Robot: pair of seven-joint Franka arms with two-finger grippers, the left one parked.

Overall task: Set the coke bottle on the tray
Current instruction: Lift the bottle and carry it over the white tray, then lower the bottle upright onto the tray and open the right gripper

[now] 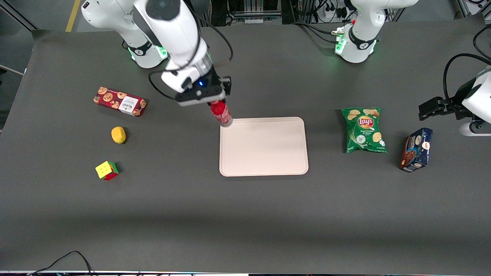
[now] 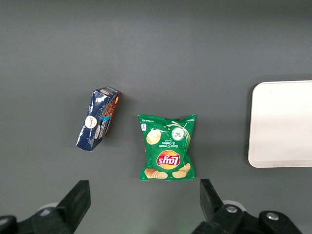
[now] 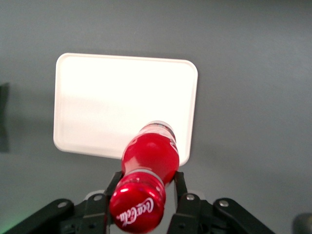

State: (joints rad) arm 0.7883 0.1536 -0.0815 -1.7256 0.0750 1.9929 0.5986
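The red coke bottle [image 1: 221, 112] with white script hangs in the black tool [image 1: 213, 102] above the pinkish-beige tray [image 1: 263, 146].

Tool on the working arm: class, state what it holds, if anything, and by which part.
The tool holds the coke bottle near its capped top, base hanging above the tray corner.

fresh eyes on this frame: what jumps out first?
The gripper, shut on the coke bottle, holds it tilted in the air above the corner of the tray farthest from the front camera, at the working arm's end. The tray itself is bare and sits mid-table. Next, the green chip bag and the dark blue cookie pack lie toward the parked arm's end.
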